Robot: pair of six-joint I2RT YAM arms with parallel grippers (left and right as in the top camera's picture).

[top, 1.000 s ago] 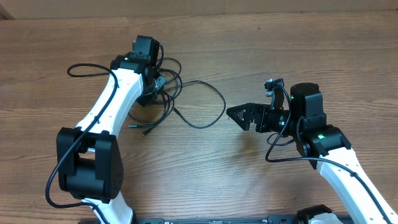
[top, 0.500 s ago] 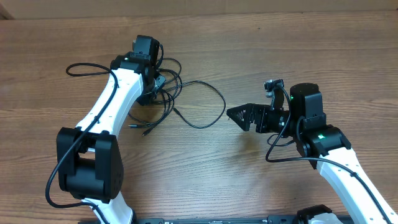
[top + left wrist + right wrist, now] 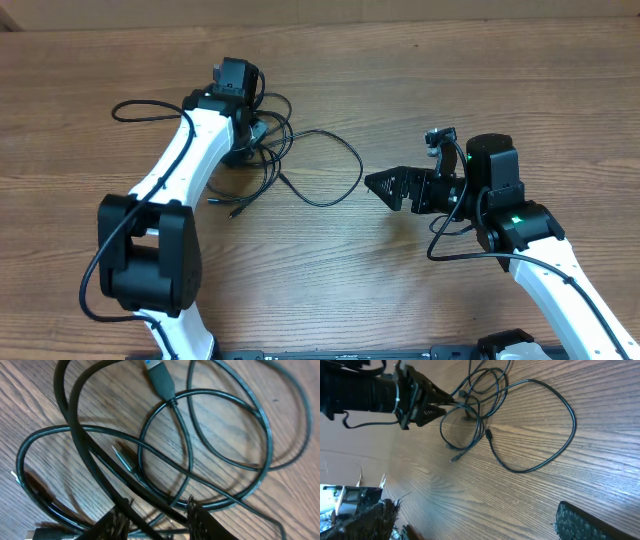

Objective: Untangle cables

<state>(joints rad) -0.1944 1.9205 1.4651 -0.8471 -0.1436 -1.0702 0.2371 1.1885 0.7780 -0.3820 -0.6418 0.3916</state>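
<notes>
Left end effector [image 3: 157, 510] part-open, straddling cables [image 3: 161, 382], no grip evident; right end effector [image 3: 380, 184] fully open, empty

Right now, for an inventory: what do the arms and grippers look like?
The left arm and right arm have white links, black joints and black cables; the right shows green lights. The right gripper has black triangular fingers; the left gripper black, rough-textured ones.
</notes>
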